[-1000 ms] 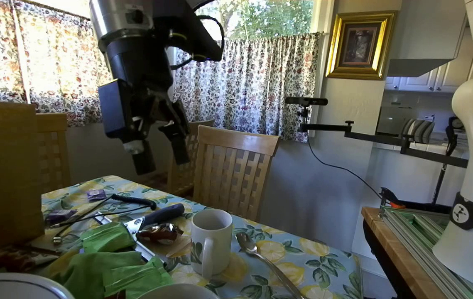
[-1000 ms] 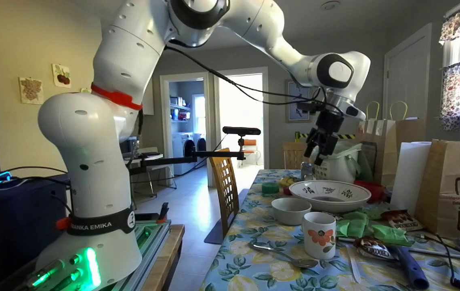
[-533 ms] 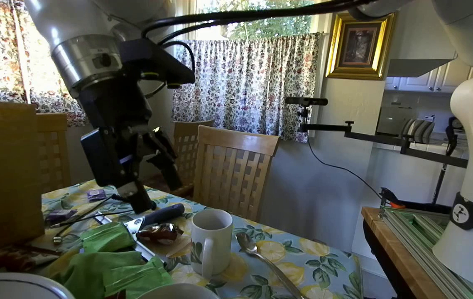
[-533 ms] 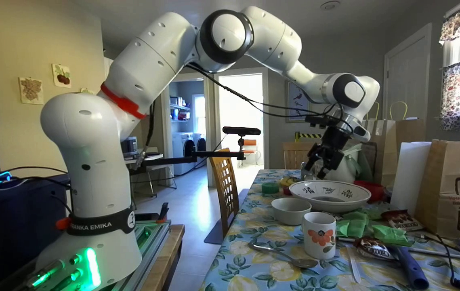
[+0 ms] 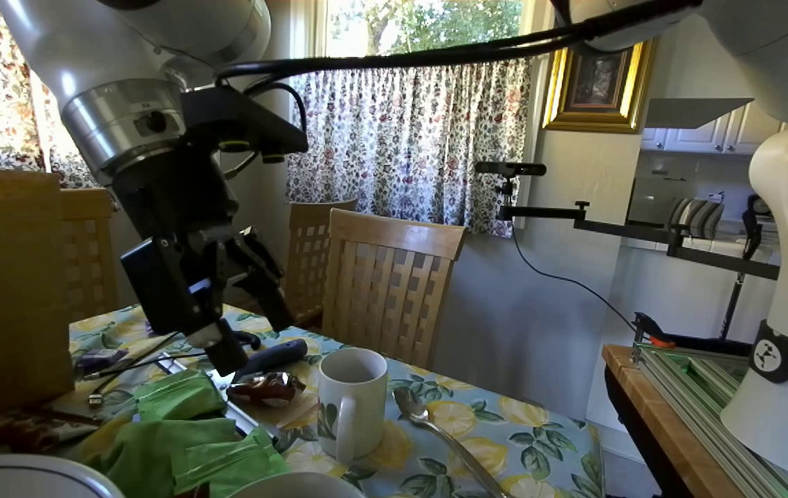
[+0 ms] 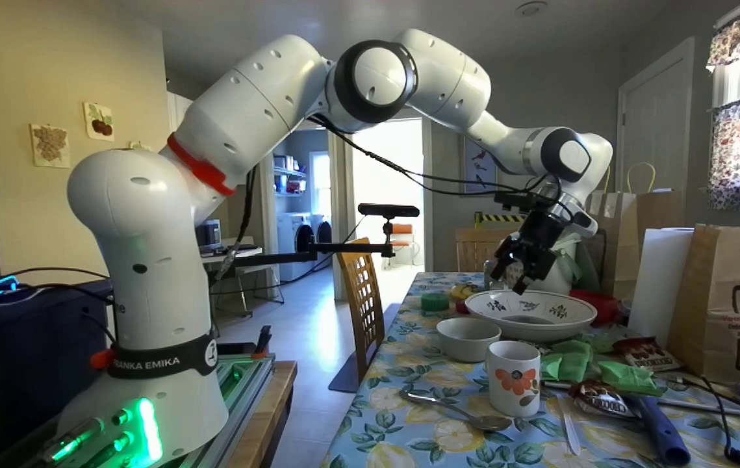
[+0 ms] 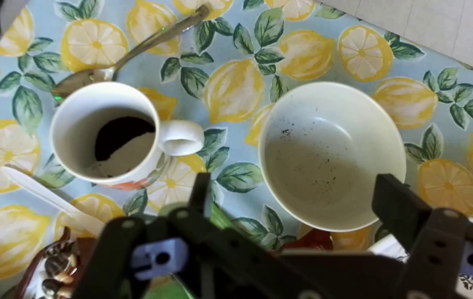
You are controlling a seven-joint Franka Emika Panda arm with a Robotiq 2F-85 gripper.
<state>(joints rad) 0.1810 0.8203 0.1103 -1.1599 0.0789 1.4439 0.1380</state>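
– Where is the tool (image 6: 509, 278) held in an exterior view?
– It is seen above the wide bowl (image 6: 532, 305), jaws parted; its depth cannot be judged.
– And on the desk (image 6: 408, 364)?
– A small bowl (image 6: 467, 348) is set near a flowered mug (image 6: 514, 383), beside which a spoon (image 6: 488, 424) is laid.

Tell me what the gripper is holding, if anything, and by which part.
Nothing is held: the gripper is open, and the white bowl that shows between its fingers in the wrist view sits on the table.
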